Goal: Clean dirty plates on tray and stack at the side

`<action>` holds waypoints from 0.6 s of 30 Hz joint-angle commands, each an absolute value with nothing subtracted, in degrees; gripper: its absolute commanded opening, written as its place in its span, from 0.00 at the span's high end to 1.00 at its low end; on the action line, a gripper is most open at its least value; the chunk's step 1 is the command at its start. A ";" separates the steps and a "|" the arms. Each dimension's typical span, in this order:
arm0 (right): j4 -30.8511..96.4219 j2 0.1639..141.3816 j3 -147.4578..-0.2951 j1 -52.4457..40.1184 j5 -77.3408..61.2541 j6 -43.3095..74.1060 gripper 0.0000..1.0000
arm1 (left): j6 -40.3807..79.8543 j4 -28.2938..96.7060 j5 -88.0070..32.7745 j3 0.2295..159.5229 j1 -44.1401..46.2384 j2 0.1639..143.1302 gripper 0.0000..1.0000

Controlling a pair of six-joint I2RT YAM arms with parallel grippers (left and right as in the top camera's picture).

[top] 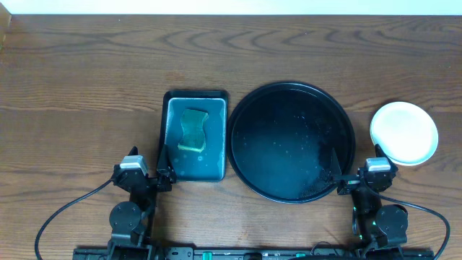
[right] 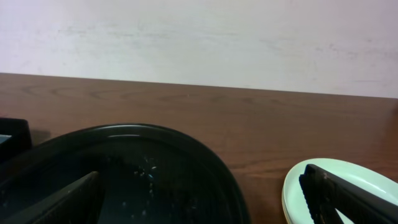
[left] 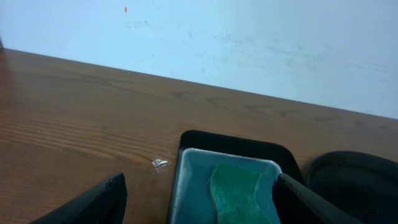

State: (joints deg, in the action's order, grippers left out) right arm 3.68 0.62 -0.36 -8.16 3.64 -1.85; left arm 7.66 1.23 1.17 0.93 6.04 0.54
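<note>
Desk: a brown wooden desk [top: 86,65] is carrying everything and is running back to a pale wall.
Black tray: a large round black tray with a low rim [top: 291,84] is sitting at the middle of the desk. It is holding no plate and is showing only small droplets [top: 307,123].
Teal tray: a smaller rectangular teal tray with a dark rim [top: 213,148] is lying just beside the black tray, on its left.
Plates: a stack of small round shallow plates [top: 404,132] is resting on the desk to the right of the black tray, off it. The top one is looking white and clean. The right wrist view seems to be showing more than one rim, though the count is unclear.
Left tool: the left tool [left: 199,180] is standing partly open and holding nothing, at the near edge of the teal tray.
Right tool: the right tool [right: 199,177] is gaping fully and gripping nothing, between the black tray's near right edge and the plates.
Sponge: a green wavy-edged sponge [top: 193,130] is lying inside the teal tray.
</note>
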 commanded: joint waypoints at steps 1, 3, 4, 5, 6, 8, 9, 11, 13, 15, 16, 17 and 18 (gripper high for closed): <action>3.95 0.38 -0.32 -7.44 4.05 -0.86 0.01 | 6.68 4.08 0.47 0.23 5.63 0.08 0.24; 3.92 0.38 -0.32 -7.44 4.05 -0.86 0.01 | 6.68 4.08 0.47 0.23 4.54 0.08 0.24; 3.92 0.38 -0.32 -7.44 4.05 -0.86 0.01 | 6.68 4.08 0.49 0.23 3.75 0.08 0.24; 3.92 0.38 -0.32 -7.44 4.05 -0.86 0.01 | 6.66 4.08 0.47 0.23 2.98 0.08 0.24; 3.95 0.38 -0.32 -7.44 4.05 -0.86 0.01 | 6.66 4.08 0.49 0.23 2.37 0.08 0.24; 3.92 0.38 -0.32 -7.44 4.08 -0.86 0.01 | 6.66 4.08 0.49 0.23 1.93 0.08 0.24; 3.95 0.38 -0.32 -7.44 4.05 -0.86 0.01 | 6.68 4.08 0.49 0.23 1.96 0.08 0.24; 3.92 0.38 -0.32 -7.44 4.05 -0.86 0.01 | 6.68 4.08 0.49 0.23 1.93 0.08 0.24; 3.92 0.38 -0.32 -7.44 4.05 -0.86 0.01 | 6.66 4.08 0.49 0.23 1.93 0.12 0.24; 3.92 0.38 -0.32 -7.44 4.05 -0.86 0.01 | 6.66 4.08 0.49 0.23 1.93 0.21 0.24; 3.92 0.38 -0.32 -7.44 4.05 -0.86 0.01 | 6.68 4.08 0.49 0.23 1.93 0.23 0.24; 3.92 0.38 -0.32 -7.44 4.05 -0.86 0.01 | 6.66 4.08 0.49 0.23 1.93 0.23 0.24; 3.92 0.38 -0.32 -7.44 4.08 -0.86 0.01 | 6.68 4.08 0.49 0.23 1.93 0.23 0.24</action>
State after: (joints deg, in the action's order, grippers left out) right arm 3.68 0.62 -0.36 -8.16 3.64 -1.85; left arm 7.44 1.37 0.30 1.02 2.24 0.54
